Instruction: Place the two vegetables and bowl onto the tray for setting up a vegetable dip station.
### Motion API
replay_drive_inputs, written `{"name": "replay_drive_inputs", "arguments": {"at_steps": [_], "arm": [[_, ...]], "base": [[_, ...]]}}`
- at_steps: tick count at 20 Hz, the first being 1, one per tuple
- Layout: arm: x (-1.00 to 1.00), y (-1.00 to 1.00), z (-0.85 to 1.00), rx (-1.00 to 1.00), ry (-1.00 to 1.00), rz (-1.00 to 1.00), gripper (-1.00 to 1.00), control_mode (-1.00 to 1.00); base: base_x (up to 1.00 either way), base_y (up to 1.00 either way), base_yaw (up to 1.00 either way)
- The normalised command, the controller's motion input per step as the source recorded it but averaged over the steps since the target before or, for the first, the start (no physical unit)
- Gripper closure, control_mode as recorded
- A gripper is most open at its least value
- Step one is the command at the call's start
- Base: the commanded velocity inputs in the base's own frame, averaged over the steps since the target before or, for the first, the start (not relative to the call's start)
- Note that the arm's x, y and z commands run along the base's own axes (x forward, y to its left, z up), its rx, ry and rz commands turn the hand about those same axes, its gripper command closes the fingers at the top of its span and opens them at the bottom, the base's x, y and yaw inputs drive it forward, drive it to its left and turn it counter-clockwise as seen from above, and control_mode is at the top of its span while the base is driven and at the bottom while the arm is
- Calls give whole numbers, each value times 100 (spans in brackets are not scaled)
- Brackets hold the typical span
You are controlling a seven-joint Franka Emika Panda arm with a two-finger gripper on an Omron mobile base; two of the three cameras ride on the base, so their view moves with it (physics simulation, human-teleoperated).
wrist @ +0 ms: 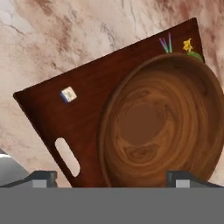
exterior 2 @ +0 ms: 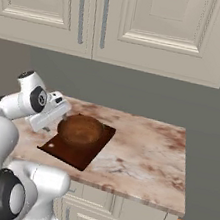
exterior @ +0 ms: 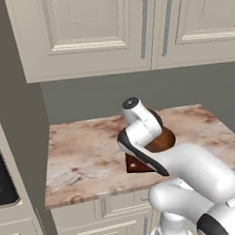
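Reddish-brown and wood-grained, the bowl (wrist: 159, 124) is sitting on the tray (wrist: 74, 116), its round shallow hollow showing darker rings around a flat centre. It is covering most of the end of the tray away from the slot handle, and its rim is reaching close to the tray's edges there. Dark brown and flat, the tray is lying on the marbled pink-and-cream worktop (exterior 2: 145, 153), with the slot handle and a small pale dot showing on its bare part. Nothing is lying inside the bowl. At the bowl's far rim, a green and yellow scrap is peeking out; what it is cannot be told. The gripper (wrist: 111, 177) is hanging just above the bowl, its jaws standing wide apart and gripping nothing. Cream cabinets (exterior 2: 147, 22) are hanging over the worktop.
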Motion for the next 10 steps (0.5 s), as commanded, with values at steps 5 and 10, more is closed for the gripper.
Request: {"name": "replay_drive_inputs", "arguments": {"at_steps": [5, 10], "arm": [[-40, -40, 26, 0, 0, 0, -100, -100], [-45, -44, 32, 0, 0, 0, -100, -100]], "base": [[0, 0, 0], [0, 0, 0]]}}
